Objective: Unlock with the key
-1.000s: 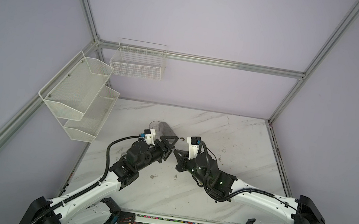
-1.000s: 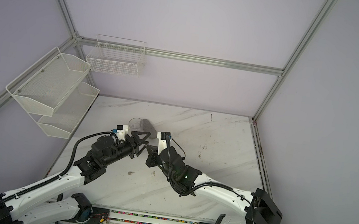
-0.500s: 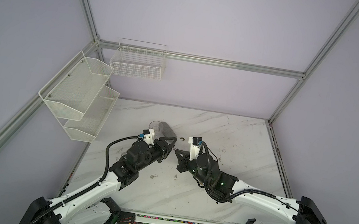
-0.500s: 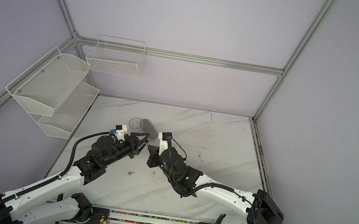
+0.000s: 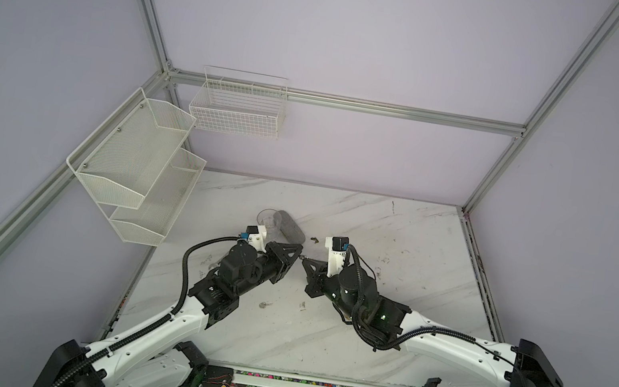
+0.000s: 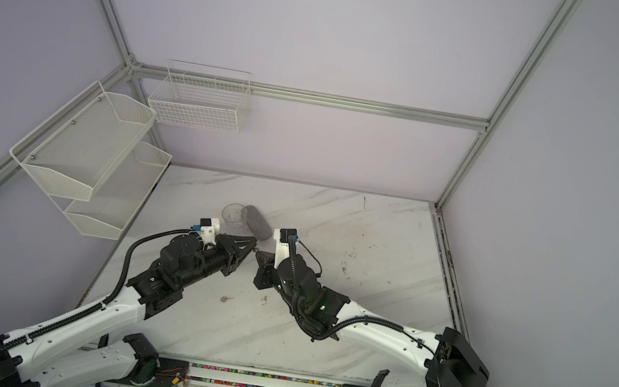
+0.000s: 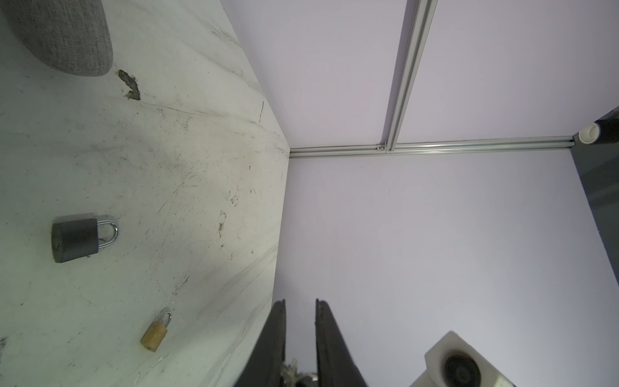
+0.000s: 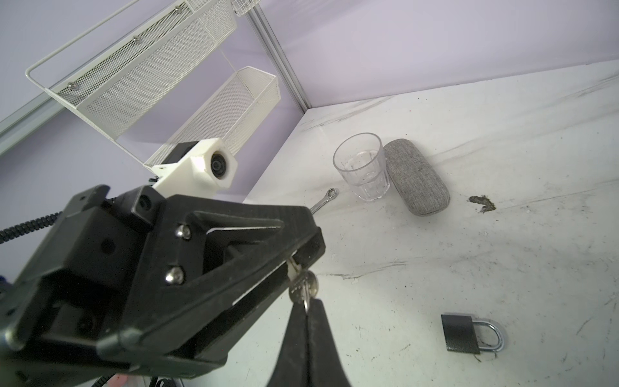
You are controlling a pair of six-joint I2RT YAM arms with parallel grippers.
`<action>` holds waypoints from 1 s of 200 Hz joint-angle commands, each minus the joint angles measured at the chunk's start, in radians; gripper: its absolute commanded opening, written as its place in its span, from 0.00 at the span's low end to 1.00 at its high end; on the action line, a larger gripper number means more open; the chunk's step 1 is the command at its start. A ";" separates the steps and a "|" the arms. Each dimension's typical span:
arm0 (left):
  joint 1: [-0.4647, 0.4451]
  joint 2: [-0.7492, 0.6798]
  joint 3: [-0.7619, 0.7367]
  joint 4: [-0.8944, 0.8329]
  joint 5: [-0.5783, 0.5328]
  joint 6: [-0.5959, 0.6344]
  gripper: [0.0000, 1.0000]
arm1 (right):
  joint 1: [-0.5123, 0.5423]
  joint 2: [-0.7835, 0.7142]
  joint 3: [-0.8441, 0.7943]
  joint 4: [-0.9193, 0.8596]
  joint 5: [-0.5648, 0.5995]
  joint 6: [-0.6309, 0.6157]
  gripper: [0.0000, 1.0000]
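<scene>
Two grippers, tip to tip above the white marble tabletop point(image 5: 397, 238), with one item between them.

- Right gripper point(image 8: 307, 303): jaws fully closed, pinching the small silver metal key bunch point(image 8: 303, 284) at its head end.
- Left gripper point(image 8: 310, 249): jaws at a narrow gap, closing on a blade of the same key bunch. Judged a hand-over, to re-seat the key so that a blade stands free for a keyhole.
- Key bunch: aloft between the two grippers, clear of the tabletop.
- Dark grey padlock with steel shackle point(image 8: 460, 335): flat on the tabletop near the grippers, shackle closed, untouched.
- Small brass padlock point(image 7: 154, 335): flat, near the grey one but apart, shackle closed. Which lock the key fits cannot be told.
- Small steel spanner point(image 8: 323, 201): lying loose.
- Clear glass tumbler point(image 8: 363, 167): upright, looks empty.
- Grey fabric spectacle case point(image 8: 415, 177): closed, just beside the tumbler, contents hidden.
- White mesh two-tier wall shelf point(image 5: 136, 158) and white wire basket point(image 5: 237, 107): nothing seen in either.
</scene>
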 commanded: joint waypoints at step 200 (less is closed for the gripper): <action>0.011 0.085 0.232 0.138 0.197 0.744 0.00 | -0.329 -0.192 0.058 -0.125 -0.701 0.061 0.52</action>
